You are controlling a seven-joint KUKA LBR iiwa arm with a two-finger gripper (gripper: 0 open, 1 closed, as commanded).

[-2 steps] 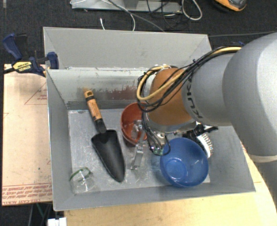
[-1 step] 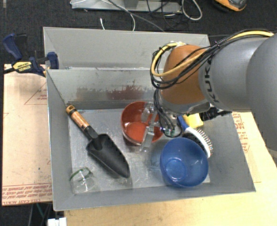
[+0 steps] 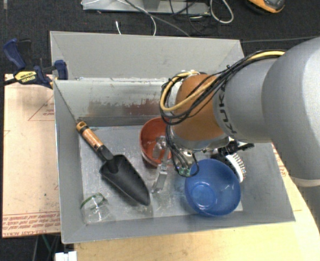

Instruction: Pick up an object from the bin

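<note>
- Nearest me, a clear cup [image 3: 93, 206] lies in the front-left corner of the bin [image 3: 116, 94], and a blue bowl [image 3: 211, 188] sits front-right.
- The gripper [image 3: 161, 174] hangs low between them (open or closed, I cannot tell), with nothing visibly held.
- A garden trowel [image 3: 122, 178] lies just to its left, blade tip nearest, handle slanting off to the far left.
- An orange-red bowl [image 3: 152, 140] sits just behind the gripper and is probably the likeliest pick.
- Beyond the scuffed metal bin, cables [image 3: 214, 4] trail over a dark floor.
</note>
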